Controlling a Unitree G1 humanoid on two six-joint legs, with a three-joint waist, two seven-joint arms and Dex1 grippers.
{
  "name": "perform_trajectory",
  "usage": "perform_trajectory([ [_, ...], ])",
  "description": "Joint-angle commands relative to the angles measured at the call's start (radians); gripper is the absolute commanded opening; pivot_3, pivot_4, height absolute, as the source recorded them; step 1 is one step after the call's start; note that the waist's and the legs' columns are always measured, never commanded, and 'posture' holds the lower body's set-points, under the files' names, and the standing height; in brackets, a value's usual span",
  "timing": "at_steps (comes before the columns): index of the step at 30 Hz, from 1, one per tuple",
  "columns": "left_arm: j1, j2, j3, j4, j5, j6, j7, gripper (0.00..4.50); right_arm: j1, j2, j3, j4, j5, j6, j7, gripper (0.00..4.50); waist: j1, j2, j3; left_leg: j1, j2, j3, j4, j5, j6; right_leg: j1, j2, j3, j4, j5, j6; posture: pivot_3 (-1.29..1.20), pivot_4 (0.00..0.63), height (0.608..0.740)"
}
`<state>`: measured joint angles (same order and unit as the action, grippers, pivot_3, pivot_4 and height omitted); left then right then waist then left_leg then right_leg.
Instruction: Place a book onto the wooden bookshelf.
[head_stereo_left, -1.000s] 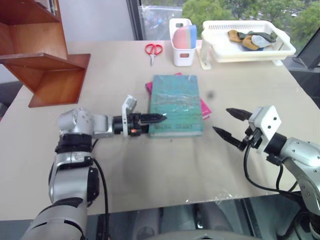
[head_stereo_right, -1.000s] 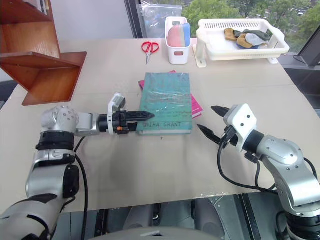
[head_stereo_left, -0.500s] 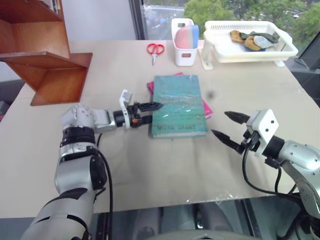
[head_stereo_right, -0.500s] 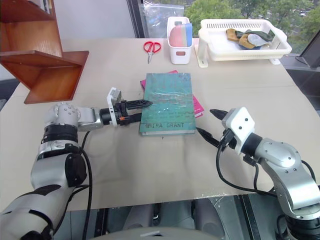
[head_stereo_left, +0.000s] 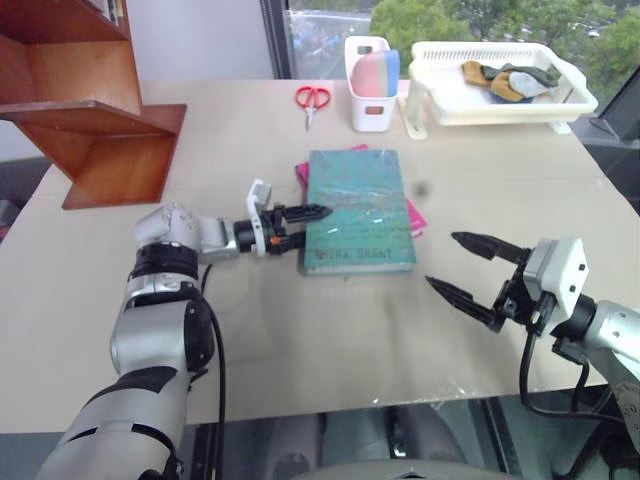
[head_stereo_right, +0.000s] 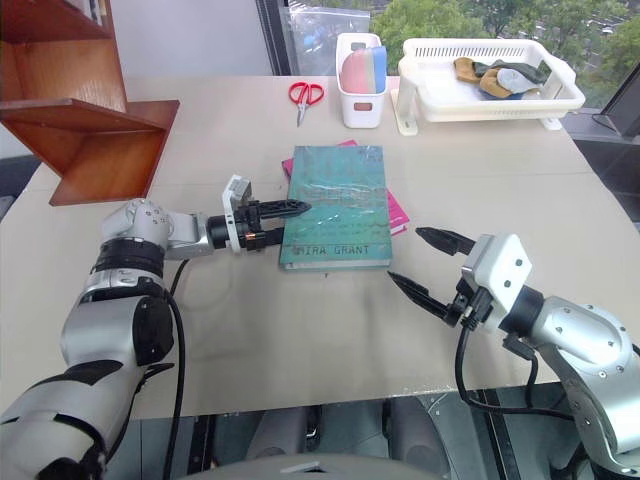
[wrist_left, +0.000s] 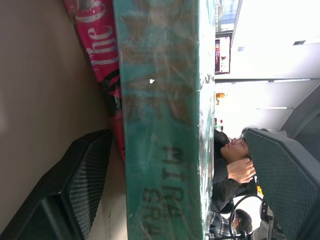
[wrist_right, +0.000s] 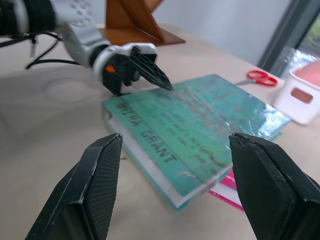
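Your book (head_stereo_left: 357, 210) lies flat on the surface (head_stereo_left: 300, 330), on top of a pink book (head_stereo_left: 411, 216), well right of the wooden bookshelf (head_stereo_left: 90, 130). Your left end effector (head_stereo_left: 300, 225) is spread wide astride the book's left edge, one finger over the cover and one seemingly below; no grip yet. Your right end effector (head_stereo_left: 470, 270) hangs released, just right of the book.
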<state>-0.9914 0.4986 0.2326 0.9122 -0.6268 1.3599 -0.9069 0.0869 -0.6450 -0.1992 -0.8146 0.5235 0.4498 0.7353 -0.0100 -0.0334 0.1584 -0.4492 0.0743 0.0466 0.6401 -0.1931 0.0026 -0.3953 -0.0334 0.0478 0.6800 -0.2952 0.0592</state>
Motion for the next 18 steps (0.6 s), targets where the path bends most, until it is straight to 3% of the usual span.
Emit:
perform_trajectory([
  [1,-0.044,0.014,-0.002,0.014,0.01,-0.02,-0.039,4.5,0.014,-0.022,-0.041,-0.048,0.028,-0.03,0.012,3.48,0.0,0.0,0.0,0.0,0.0,0.0,0.0,0.0,0.0,0.0,0.0,0.0,0.0,0.0,0.0,0.0,0.15,0.74],
  [2,-0.048,0.011,-0.003,0.021,0.014,-0.025,-0.045,4.08,0.02,-0.032,-0.054,-0.043,0.026,-0.035,0.018,3.52,0.0,0.0,0.0,0.0,0.0,0.0,0.0,0.0,0.0,0.0,0.0,0.0,0.0,0.0,0.0,0.0,0.15,0.74],
  [4,-0.054,0.006,-0.007,0.032,0.022,-0.035,-0.054,3.76,0.028,-0.046,-0.068,-0.031,0.02,-0.045,0.027,3.52,0.0,0.0,0.0,0.0,0.0,0.0,0.0,0.0,0.0,0.0,0.0,0.0,0.0,0.0,0.0,0.0,0.15,0.74],
  [6,-0.058,0.002,-0.009,0.037,0.025,-0.034,-0.064,2.73,0.033,-0.054,-0.067,-0.026,0.019,-0.05,0.027,3.52,0.0,0.0,0.0,0.0,0.0,-0.001,0.001,0.0,0.0,0.001,0.0,0.0,0.0,0.0,0.0,0.0,0.15,0.74],
  [11,-0.064,0.008,0.002,0.046,0.028,-0.016,-0.089,0.91,0.023,-0.058,-0.037,-0.031,0.009,-0.038,0.006,3.52,0.0,0.0,0.0,0.0,0.0,-0.002,0.001,0.0,0.0,0.001,0.0,-0.002,0.0,0.0,0.0,0.0,0.15,0.74],
  [18,-0.031,0.04,0.069,-0.033,-0.023,0.079,-0.074,0.66,-0.013,-0.063,0.0,-0.008,-0.005,-0.038,0.002,3.52,-0.002,0.0,0.0,0.0,0.0,-0.002,0.003,0.0,0.0,0.002,0.0,-0.002,0.001,0.0,0.0,0.0,0.15,0.74],
])
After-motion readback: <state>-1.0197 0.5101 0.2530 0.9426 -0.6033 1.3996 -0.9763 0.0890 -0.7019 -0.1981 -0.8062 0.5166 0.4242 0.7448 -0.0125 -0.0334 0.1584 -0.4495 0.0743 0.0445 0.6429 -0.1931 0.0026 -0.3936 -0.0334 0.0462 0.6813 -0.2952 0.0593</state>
